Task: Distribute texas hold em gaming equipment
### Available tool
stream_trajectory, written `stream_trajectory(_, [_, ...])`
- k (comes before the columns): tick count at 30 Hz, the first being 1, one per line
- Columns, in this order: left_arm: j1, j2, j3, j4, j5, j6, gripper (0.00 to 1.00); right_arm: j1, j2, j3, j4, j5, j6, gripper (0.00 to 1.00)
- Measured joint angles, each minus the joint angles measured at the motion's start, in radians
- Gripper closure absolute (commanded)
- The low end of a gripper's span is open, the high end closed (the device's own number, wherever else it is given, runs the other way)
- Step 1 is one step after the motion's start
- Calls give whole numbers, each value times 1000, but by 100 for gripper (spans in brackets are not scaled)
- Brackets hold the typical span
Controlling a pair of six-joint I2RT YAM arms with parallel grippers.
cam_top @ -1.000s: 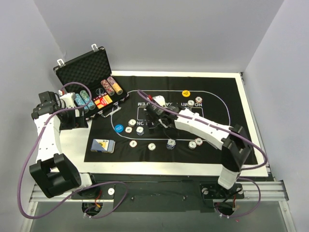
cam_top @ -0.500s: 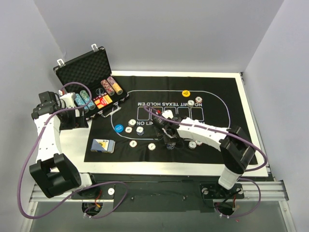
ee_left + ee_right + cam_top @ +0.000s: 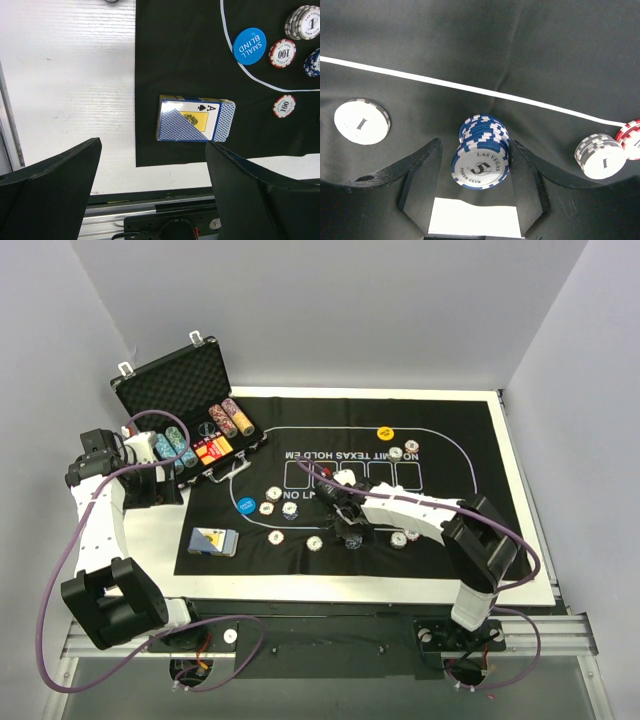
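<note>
The right end effector [image 3: 476,144] sits low over the mat [image 3: 545,45], its fingers [image 3: 422,182] spread to either side of the blue stack [image 3: 480,162]. On the view's left a sliver of mat shows between finger and stack. On the other side the finger looks to be against the chips, though the view is too tight to be sure. The stack rests on the mat, apart from the white line [image 3: 410,77] that runs past beyond it. A white chip [image 3: 361,121] lies well apart on one side. On the other side is a white stack [image 3: 600,156], with a red chip [image 3: 632,137] just beside it. All three are clear of the fingers' outer faces.

The left end effector [image 3: 154,146] hangs above the table [image 3: 70,75], fingers wide apart and holding nothing. Below it the deck [image 3: 195,120] lies flat in the mat's near left corner, just inside both edges, with bare table alongside. Farther in, the blue button [image 3: 249,46] sits just beside the line, and one of two red chips [image 3: 282,53] sits near the button.

The yellow button [image 3: 384,433] lies at the far side of the oval. The case [image 3: 175,380] stands open at the mat's far left corner, with chip rows [image 3: 200,440] in its tray.
</note>
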Motion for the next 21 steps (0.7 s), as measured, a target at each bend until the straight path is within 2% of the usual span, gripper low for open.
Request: stream_trajectory(21, [0,0,-5,2,0,0,3,-11,-42,-47,21,-8,8,64])
